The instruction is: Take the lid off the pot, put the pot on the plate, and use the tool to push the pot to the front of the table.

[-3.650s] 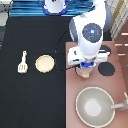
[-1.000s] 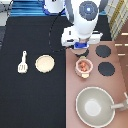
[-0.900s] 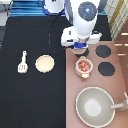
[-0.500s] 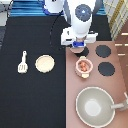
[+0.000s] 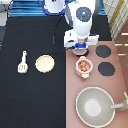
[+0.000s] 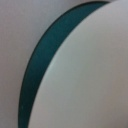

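Cannot tell how the jaws stand. Gripper (image 5: 81, 48) above the stove panel (image 5: 115, 85), just toward the exterior view's top from the uncovered pot (image 5: 83, 66). Possibly the lid (image 6: 85, 75) close under the wrist camera. Plate (image 5: 45, 63) and tool (image 5: 22, 62) on the black tabletop (image 5: 30, 100), left. Large sink (image 5: 94, 106) below.

The black counter (image 5: 30, 95) carries two items toward the exterior view's left — the cream tool (image 5: 22, 62) and, just beside it, the beige plate (image 5: 45, 63). The gripper (image 5: 80, 48) hangs above the pinkish stove panel (image 5: 112, 85).
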Controlling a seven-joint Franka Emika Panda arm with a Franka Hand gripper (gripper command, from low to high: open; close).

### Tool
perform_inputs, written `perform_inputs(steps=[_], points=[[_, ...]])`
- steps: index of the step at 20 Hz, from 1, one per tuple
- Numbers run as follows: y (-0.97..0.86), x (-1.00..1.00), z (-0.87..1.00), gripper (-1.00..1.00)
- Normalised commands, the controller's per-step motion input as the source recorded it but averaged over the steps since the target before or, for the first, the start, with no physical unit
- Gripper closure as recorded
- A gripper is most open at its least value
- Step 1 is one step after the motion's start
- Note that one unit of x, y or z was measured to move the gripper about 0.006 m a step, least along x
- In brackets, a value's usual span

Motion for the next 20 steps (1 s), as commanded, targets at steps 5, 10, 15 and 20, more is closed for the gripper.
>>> perform_inputs(steps=[5,10,15,20], points=[[0.02,-0.23,0.73,-1.00],[0.01,0.19,1.00,-1.00],[0.00,0.86,0.97,-1.00],[0.00,0.96,0.84,-1.00]])
